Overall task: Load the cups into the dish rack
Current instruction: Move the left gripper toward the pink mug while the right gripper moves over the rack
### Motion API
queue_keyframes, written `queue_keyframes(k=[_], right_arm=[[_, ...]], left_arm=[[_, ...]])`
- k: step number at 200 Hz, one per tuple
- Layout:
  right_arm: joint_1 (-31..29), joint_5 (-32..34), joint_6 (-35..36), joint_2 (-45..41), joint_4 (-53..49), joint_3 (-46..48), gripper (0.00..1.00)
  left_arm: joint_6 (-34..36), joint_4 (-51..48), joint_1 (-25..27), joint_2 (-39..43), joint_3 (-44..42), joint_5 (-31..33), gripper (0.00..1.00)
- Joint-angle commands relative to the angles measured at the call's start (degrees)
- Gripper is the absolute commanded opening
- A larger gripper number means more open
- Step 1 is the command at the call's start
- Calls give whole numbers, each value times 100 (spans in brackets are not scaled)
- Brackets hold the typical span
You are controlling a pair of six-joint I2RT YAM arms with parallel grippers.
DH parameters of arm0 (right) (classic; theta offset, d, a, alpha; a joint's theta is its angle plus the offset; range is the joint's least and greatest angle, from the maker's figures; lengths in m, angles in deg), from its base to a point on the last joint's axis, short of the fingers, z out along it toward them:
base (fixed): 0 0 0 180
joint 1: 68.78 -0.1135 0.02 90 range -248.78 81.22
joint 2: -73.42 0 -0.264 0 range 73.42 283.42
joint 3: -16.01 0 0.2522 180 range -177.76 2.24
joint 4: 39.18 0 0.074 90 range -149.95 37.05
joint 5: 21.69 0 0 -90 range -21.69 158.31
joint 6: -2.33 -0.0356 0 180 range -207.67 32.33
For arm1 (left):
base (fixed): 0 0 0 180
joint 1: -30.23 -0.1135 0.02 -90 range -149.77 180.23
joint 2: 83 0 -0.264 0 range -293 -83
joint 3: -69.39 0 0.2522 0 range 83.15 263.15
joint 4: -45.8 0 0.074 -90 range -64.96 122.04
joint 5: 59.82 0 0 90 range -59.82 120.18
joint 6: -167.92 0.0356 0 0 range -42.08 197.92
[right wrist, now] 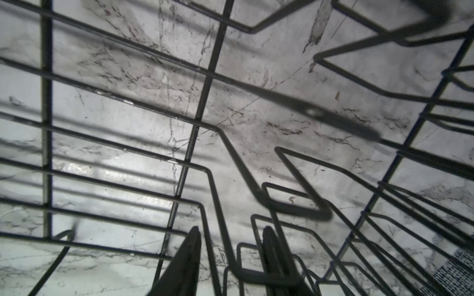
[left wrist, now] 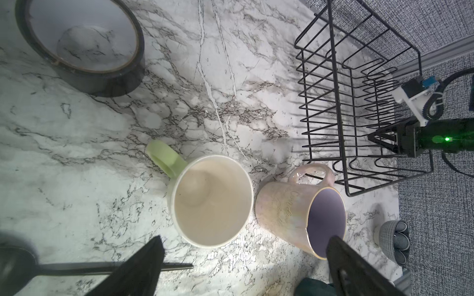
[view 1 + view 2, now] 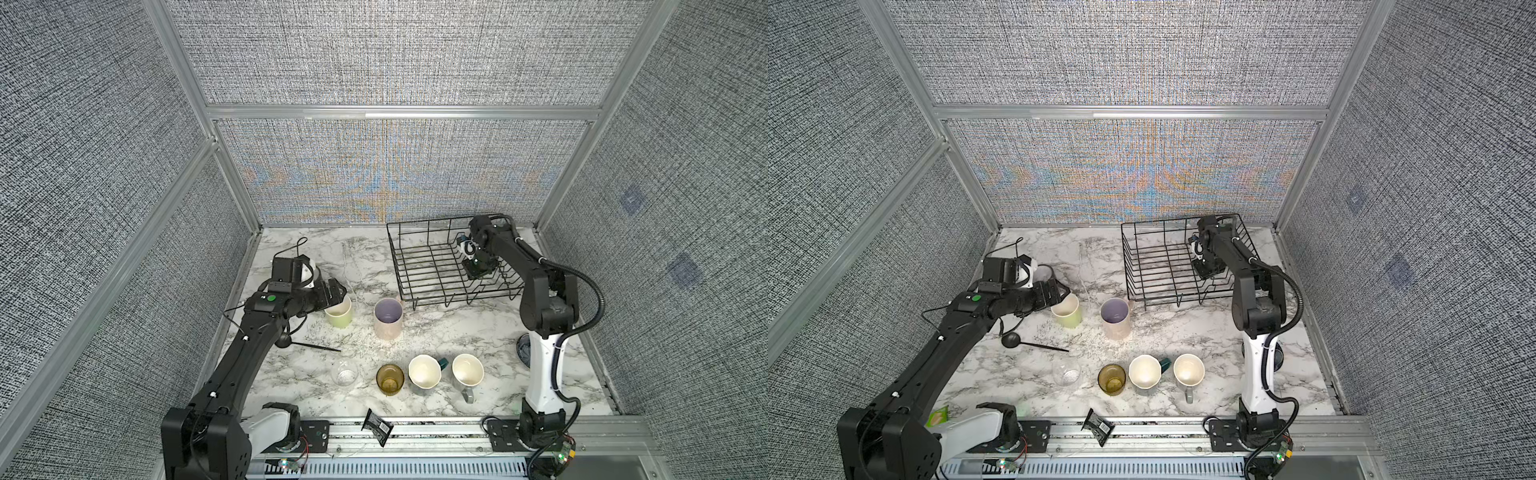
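The light green mug [image 3: 340, 313] [image 2: 213, 202] stands upright on the marble table, handle towards the back. My left gripper [image 3: 337, 292] [image 2: 246, 241] hangs open above its far-left rim, nothing between the fingers. The tall pink mug [image 3: 388, 318] [image 2: 279, 212] stands to its right. Along the front stand the clear glass [image 3: 345, 372], amber tumbler [image 3: 390, 379], teal mug [image 3: 424, 372] and grey mug [image 3: 467, 370]. The black wire dish rack [image 3: 415, 257] [image 1: 208, 75] holds no cups. My right gripper [image 3: 473, 274] [image 1: 232, 230] is down inside it, part open among its prong wires.
A black tape roll [image 2: 84, 51] lies behind the left gripper. A black long-handled spoon [image 3: 311, 345] lies left of the pink mug. The dark blue bowl [image 2: 395, 241] sits behind the right arm's base. A black packet [image 3: 377, 426] rests on the front rail.
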Motion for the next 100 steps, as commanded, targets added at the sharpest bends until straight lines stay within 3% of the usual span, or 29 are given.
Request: queue_keyframes(k=[1,55,100], right_arm=[[-46,-124,251,-34,-303,25,38],[-49,-26,296,-324,-268,186,41],[-73,14,32,-646,-225,83,55]], left_arm=[[79,-258,27,41,12,-5,99],[33,-522,66,116,-188,196,99],[-106,-574,110,-43,-183,182,99]])
